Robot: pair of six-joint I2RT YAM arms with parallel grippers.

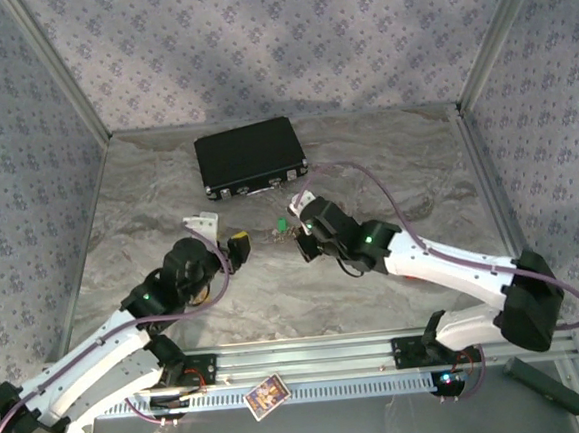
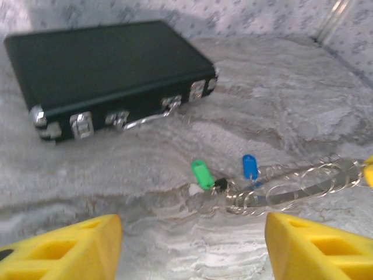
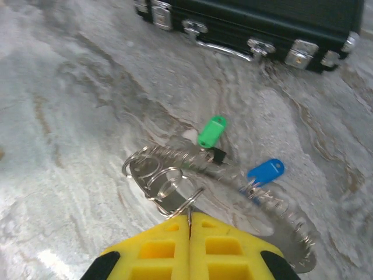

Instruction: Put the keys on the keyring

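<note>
Too small to tell from above; my right wrist view shows my right fingers (image 3: 157,251) pinched shut on a loop of the keyring (image 3: 160,172). My left fingers (image 2: 64,248) are apart, empty.

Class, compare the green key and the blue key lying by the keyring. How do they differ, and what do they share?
Colour: the green key has a green plastic head, the blue key a blue one.
Place: the green key lies nearer the black case, the blue key farther from it.
Shared: both are small, with rounded plastic heads, and both lie at the keyring.
</note>
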